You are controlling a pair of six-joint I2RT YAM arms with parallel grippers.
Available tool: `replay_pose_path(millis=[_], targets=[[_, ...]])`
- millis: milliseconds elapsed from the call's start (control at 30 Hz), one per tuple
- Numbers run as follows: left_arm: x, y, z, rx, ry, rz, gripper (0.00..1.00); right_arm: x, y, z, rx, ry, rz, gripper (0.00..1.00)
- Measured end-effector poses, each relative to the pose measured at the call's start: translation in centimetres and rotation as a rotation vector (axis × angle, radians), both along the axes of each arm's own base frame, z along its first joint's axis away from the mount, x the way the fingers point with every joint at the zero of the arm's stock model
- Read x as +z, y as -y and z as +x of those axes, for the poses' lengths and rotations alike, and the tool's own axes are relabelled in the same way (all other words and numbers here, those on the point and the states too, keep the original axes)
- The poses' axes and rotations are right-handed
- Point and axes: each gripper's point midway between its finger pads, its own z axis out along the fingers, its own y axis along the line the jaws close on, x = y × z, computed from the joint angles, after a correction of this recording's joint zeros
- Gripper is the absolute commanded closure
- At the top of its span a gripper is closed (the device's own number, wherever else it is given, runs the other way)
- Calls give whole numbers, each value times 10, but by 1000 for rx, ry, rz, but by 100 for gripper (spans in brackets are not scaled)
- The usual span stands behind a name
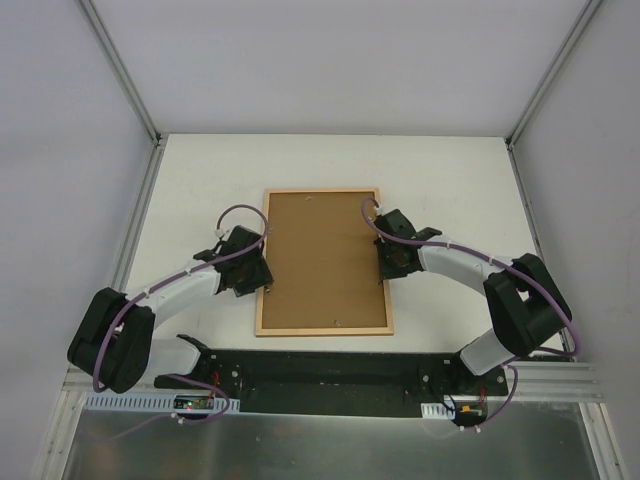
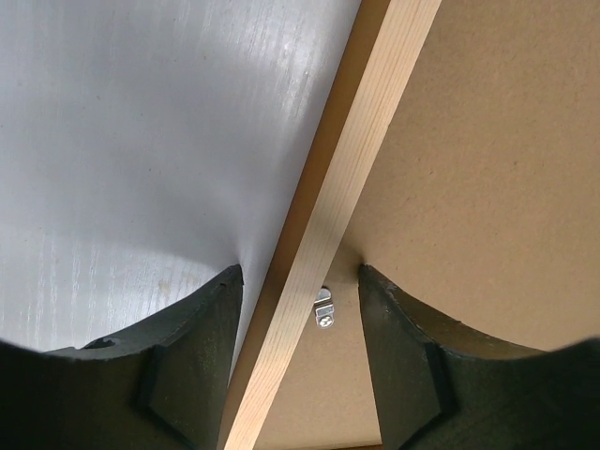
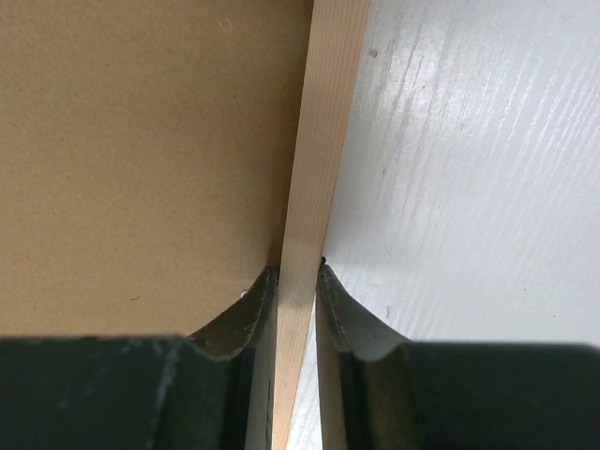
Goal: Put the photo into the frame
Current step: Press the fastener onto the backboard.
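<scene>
The frame lies flat on the white table with its pale wood side up, and the brown backing board fills it. The photo is hidden. My left gripper is open and straddles the left rail, one finger over the table and one over the backing board, next to a small metal clip. My right gripper is shut on the right rail, with its fingertips on both sides of the wood and the board to their left.
The white table has metal rails along its left and right sides. The black arm base plate runs along the near edge just below the frame.
</scene>
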Motion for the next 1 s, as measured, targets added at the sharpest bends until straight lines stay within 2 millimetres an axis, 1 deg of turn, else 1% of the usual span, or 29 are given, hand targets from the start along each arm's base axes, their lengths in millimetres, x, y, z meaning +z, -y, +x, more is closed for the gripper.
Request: replay_pose_path(millis=[100, 233, 400, 567, 633, 667, 700, 767, 800, 867, 900, 1000], targets=[[-1, -2, -4, 4, 3, -6, 52, 0, 0, 0, 0, 0, 0, 96], [-1, -1, -8, 11, 4, -21, 58, 0, -1, 1, 1, -1, 2, 96], [-1, 0, -9, 23, 9, -40, 72, 0, -2, 1, 2, -4, 2, 96], [1, -2, -12, 31, 21, -46, 82, 0, -2, 1, 2, -5, 3, 97], [1, -2, -12, 37, 23, -46, 91, 0, -2, 1, 2, -5, 2, 97], [1, -2, -12, 38, 24, -47, 91, 0, -2, 1, 2, -5, 2, 97], [1, -2, -12, 38, 24, -47, 91, 0, -2, 1, 1, -5, 3, 97], [1, -2, -12, 37, 24, -48, 81, 0, -2, 1, 1, -5, 3, 97], [1, -2, -12, 35, 24, -47, 69, 0, -2, 1, 0, -5, 2, 97], [1, -2, -12, 30, 25, -49, 55, 0, -2, 1, -1, -5, 3, 97], [1, -2, -13, 24, 23, -49, 51, 0, -2, 1, -2, -6, 3, 97], [0, -2, -20, 4, 1, -53, 50, 0, -2, 2, -2, -6, 3, 97]])
